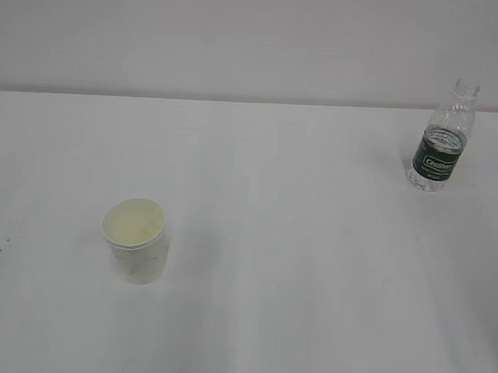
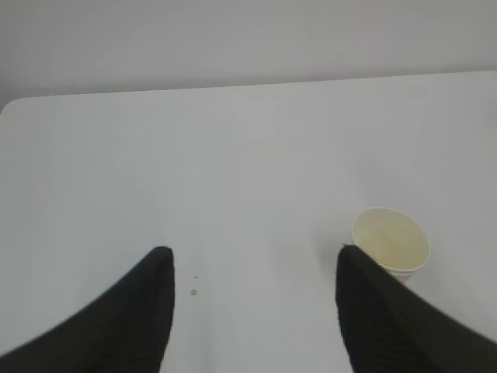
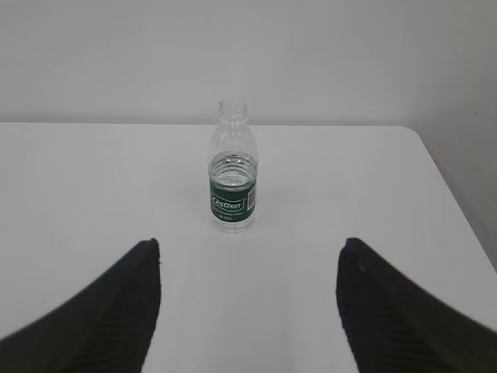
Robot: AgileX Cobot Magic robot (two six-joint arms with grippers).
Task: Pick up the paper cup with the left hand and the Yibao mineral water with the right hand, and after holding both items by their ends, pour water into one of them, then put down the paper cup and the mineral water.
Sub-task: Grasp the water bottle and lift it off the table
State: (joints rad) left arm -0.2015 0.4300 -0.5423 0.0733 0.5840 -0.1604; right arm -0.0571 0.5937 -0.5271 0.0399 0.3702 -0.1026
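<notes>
- Cup (image 1: pixel 134 239) upright on the white table (image 1: pixel 295 264), front left; bottle (image 1: pixel 442 138) upright at far right, no cap, well apart from the cup.
- Neither hand shows in the exterior view; nothing picked up yet, the step in hand looks like the reach.
- Left hand (image 2: pixel 252 268): fingers spread, empty. Cup (image 2: pixel 390 241) sits off to the right, just by the right finger (image 2: pixel 380 311), not between them. Shift right to centre it before closing.
- Right hand (image 3: pixel 248 260): fingers spread, empty. Bottle (image 3: pixel 232 167) is centred ahead, so go straight in.
- Grip the cup gently or it will crush; the open bottle could spill if knocked.
</notes>
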